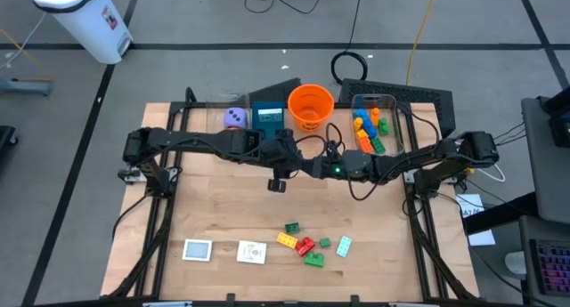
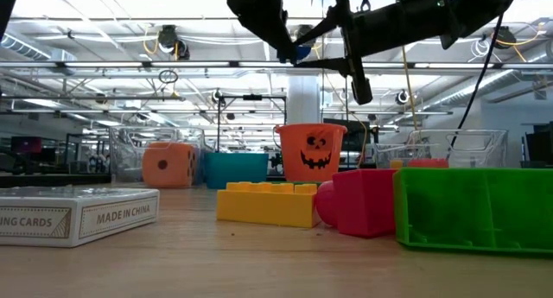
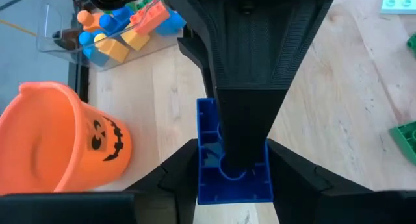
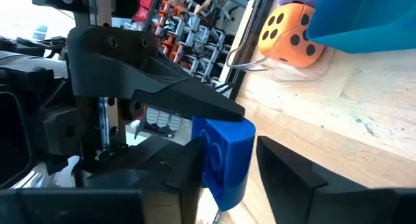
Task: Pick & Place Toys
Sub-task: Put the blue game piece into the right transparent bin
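From above, the left tool (image 1: 283, 165) and the right tool (image 1: 331, 167) are seen brought together over the middle of the surface (image 1: 205, 209), apparently so that a brick can be passed between them. A cluster of loose bricks (image 1: 307, 243) and two white cards (image 1: 224, 251) lie well in front of both tools. The clear bin of sorted bricks (image 1: 371, 129) stands just behind the right tool, beside the orange bucket (image 1: 311, 106).

At surface level, the blue brick (image 2: 298, 52) is seen held high in the air between the dark arms, well above the yellow brick (image 2: 266, 203).

In the left wrist view, the brick (image 3: 227, 159) is pinched between the left tool's fingers (image 3: 175, 172), with the other tool's finger laid across it.

In the right wrist view, the brick (image 4: 224, 156) sits between the right tool's fingers (image 4: 292, 169), which appear not yet fully pressed on it; it cannot be told for certain.
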Controlling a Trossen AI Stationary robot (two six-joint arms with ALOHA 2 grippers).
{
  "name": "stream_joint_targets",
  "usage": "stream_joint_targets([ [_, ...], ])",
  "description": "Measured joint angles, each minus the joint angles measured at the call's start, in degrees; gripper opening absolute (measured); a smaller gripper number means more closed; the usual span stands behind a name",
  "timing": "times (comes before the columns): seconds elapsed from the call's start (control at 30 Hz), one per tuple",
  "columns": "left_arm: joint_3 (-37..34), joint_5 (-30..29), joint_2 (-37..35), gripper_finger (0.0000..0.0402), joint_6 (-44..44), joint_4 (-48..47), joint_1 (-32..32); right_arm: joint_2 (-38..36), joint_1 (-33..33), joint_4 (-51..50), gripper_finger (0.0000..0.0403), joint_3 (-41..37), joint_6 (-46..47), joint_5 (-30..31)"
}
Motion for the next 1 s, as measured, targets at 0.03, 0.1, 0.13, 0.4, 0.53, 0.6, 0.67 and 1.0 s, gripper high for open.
stream_joint_targets([
  [0.03,-0.02,0.00,0.00,0.0162,0.00,0.00,0.00,0.00,0.00,0.09,0.0121,0.00,-0.07,0.01],
  [0.1,-0.02,-0.02,0.00,0.0175,0.01,-0.12,0.00,0.00,0.00,0.14,0.0106,0.00,-0.26,0.12],
  [0.13,-0.02,0.05,0.00,0.0182,-0.02,-0.02,0.00,0.00,0.00,-0.11,0.0099,0.02,-0.82,0.28],
  [0.4,-0.02,0.20,-0.47,0.0216,-0.42,0.39,-0.06,0.09,-0.04,-0.13,0.0071,-0.04,-2.56,0.42],
  [0.53,-0.02,0.17,-2.70,0.0222,-0.47,0.04,-0.07,0.07,-0.63,0.32,0.0077,-0.04,-2.99,0.27],
  [0.6,-0.02,0.17,-5.02,0.0222,-1.04,0.08,-0.07,-0.08,-1.08,0.36,0.0077,-0.04,-3.40,0.08],
  [0.67,-0.02,0.18,-7.87,0.0223,-2.14,0.34,-0.07,-0.32,-1.63,1.08,0.0076,-0.04,-4.54,0.01],
  [1.0,0.00,0.07,-23.73,0.0223,-8.66,0.03,1.84,-5.08,-4.90,4.81,0.0075,0.67,-14.73,-0.21],
])
